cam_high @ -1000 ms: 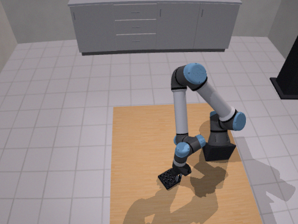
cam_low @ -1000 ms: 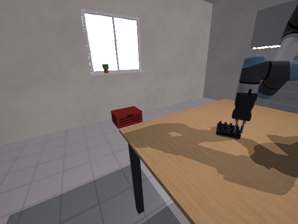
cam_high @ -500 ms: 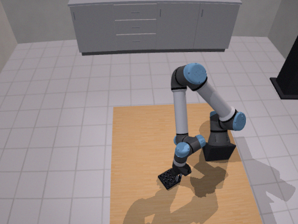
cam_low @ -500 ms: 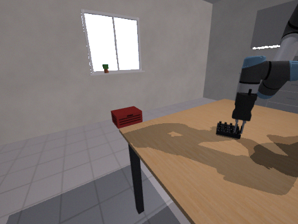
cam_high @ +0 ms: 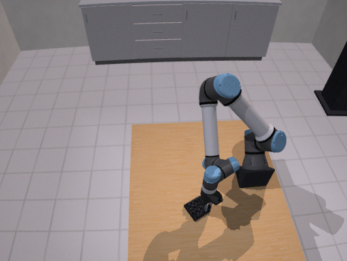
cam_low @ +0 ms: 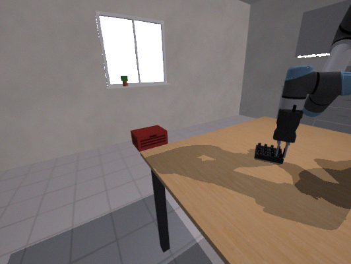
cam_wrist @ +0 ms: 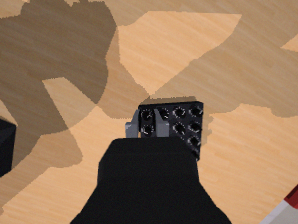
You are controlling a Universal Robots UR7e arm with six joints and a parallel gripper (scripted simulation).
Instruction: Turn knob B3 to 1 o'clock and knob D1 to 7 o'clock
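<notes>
From the wrist view, my gripper (cam_wrist: 148,111) stands over one corner column of the knob box (cam_wrist: 192,131), its two grey fingers flanking the corner knob (cam_wrist: 147,129) in the row at the far edge. The fingers are part-closed around it; I cannot tell whether they press on it or merely bracket it, nor which knob it is, since the printed names and white lines are too small to read. Progress is therefore unconfirmed: in my judgement, one of the two turns is being set up or is in hand, and at least one knob remains to be set.

Further out, the knob box (cam_low: 270,154) rests level on the wooden table (cam_low: 231,211), near the arm's base, gripper (cam_low: 281,152) upright over its end. Beyond, a red crate (cam_low: 149,137) sits on the floor, well apart.
</notes>
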